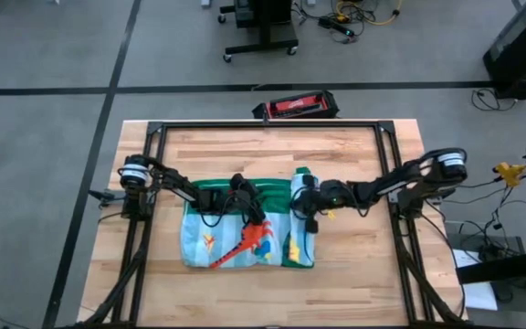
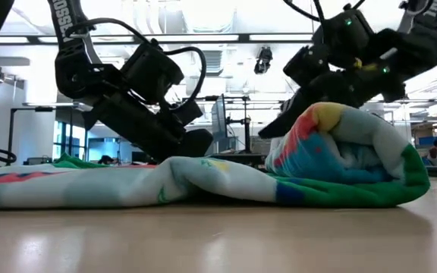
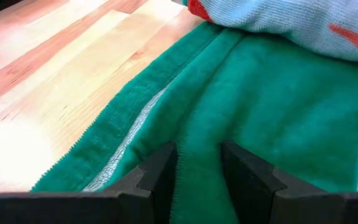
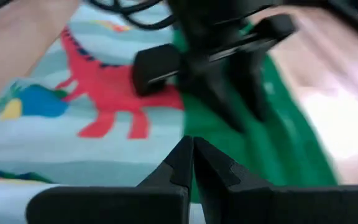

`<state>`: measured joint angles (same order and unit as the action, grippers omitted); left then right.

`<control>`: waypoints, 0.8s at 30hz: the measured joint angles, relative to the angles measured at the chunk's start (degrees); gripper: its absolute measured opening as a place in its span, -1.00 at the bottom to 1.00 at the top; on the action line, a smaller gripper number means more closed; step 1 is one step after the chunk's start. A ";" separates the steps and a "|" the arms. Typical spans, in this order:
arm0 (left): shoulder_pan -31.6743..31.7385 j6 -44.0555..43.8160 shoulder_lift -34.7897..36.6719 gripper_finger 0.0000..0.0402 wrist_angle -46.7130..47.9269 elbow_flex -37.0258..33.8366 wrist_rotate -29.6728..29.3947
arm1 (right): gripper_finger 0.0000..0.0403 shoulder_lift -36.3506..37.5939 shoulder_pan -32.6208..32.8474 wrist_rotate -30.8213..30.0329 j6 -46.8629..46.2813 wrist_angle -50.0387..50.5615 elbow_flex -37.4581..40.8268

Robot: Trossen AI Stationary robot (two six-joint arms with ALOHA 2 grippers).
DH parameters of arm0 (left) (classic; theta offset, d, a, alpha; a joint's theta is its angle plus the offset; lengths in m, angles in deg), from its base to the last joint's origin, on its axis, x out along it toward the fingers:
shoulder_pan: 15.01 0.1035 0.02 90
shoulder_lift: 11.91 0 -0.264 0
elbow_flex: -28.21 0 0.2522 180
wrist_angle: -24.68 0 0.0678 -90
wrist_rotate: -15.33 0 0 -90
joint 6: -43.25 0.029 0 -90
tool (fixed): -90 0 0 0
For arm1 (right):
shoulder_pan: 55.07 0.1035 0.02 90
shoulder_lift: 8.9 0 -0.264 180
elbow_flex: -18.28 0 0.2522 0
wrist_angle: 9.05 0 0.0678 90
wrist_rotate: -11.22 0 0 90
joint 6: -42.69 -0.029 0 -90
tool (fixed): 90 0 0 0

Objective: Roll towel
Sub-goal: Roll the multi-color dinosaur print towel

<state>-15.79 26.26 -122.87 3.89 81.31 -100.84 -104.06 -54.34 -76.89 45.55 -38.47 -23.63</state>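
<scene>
The towel [image 1: 236, 245] lies spread at the table's middle, pale blue with a red dinosaur [image 4: 104, 93] and a green border. Its right end is rolled into a thick roll [image 2: 347, 152] [image 1: 301, 224] that rests on the wood. My left gripper [image 3: 197, 180] [image 1: 252, 208] sits low on the towel's far green border, shut on a ridge of that cloth. My right gripper [image 4: 193, 158] [image 1: 307, 212] is shut with nothing between its fingers. It stands at the roll's left side, pointing toward my left gripper [image 4: 241, 93]. My left gripper pinches a raised fold of the green border [image 3: 199, 146] between its two fingers, coming slanting down from the table's left. The fold runs on along the border ahead of the fingers, and the cloth around it lies on the table. My right gripper: I cannot tell whether its shut fingers touch the roll or the flat cloth.
A red and black case [image 1: 295, 107] lies at the table's far edge. A black frame [image 1: 272, 125] runs around the work area. Bare wood [image 1: 354, 274] shows near and to the right of the towel, and more [image 1: 263, 151] beyond it.
</scene>
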 joint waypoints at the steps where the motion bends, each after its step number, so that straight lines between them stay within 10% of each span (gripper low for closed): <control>1: 0.00 0.02 0.00 -0.41 -0.01 0.00 -0.02 | -1.00 -1.95 0.62 0.09 -0.04 -0.65 -0.82; 9: -0.04 0.81 0.13 -0.41 -0.03 0.09 -0.06 | -1.00 -13.44 3.58 8.00 0.23 -7.24 -6.52; 16: -0.04 2.37 0.15 -0.41 -0.06 0.11 -0.03 | -1.00 -7.88 4.31 9.95 1.01 -6.46 -4.78; 24: -0.07 4.49 0.20 -0.41 -0.11 0.17 -0.09 | -1.00 9.57 1.82 -14.23 4.13 2.57 3.51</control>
<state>-15.85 30.75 -122.67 3.78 81.48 -100.93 -94.49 -52.52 -91.12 49.68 -35.90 -20.11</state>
